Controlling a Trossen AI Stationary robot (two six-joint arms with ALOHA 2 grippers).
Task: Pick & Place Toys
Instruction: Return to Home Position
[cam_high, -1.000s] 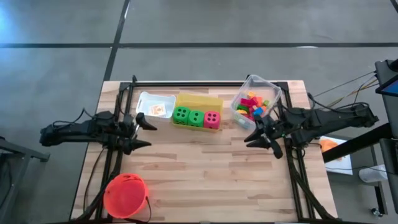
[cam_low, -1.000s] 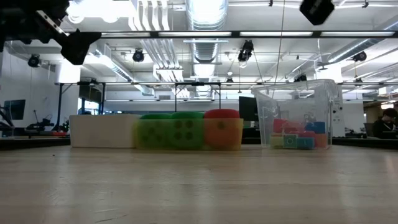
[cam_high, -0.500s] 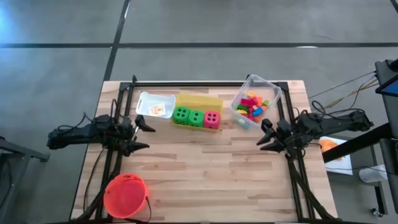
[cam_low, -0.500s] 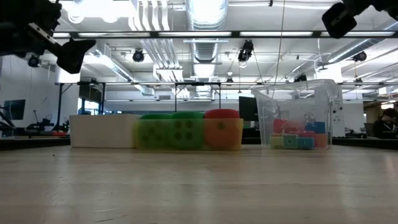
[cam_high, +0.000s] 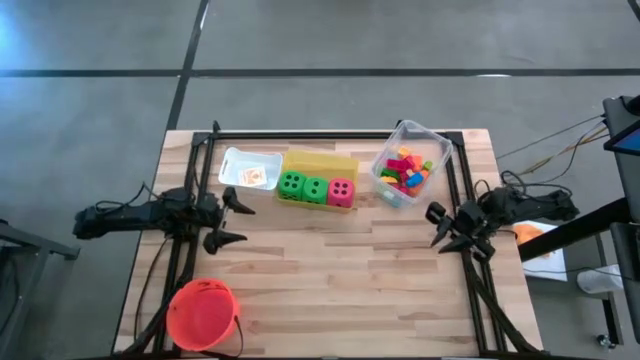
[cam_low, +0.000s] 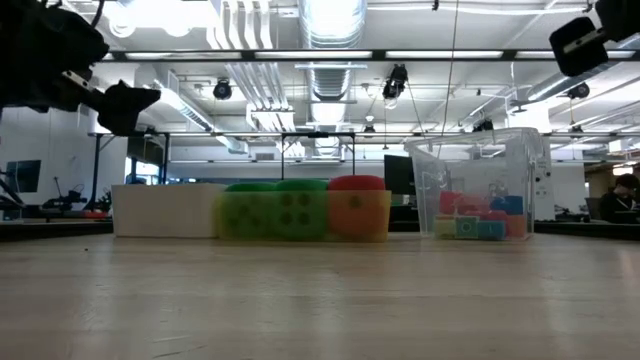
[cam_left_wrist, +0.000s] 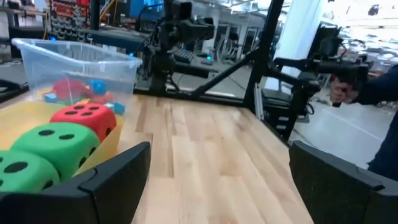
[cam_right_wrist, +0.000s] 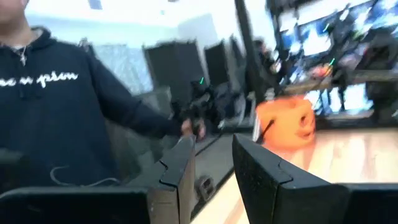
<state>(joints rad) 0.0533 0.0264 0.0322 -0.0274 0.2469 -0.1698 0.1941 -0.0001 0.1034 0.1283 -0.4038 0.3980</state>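
Orange-red bucket (cam_high: 203, 313) stands at the near left corner of the table (cam_high: 330, 280). Farther in, the left gripper (cam_high: 245, 223) hangs over the left side, jaws wide and empty. The right gripper (cam_high: 433, 228), by the right edge, shows a narrower gap, also empty. Along the far edge, a card (cam_high: 256, 176) lies in the white bin (cam_high: 232, 158), three dice (cam_high: 315, 188) sit in the yellow bin (cam_high: 320, 160), and blocks (cam_high: 405, 168) fill the clear bin (cam_high: 437, 141).
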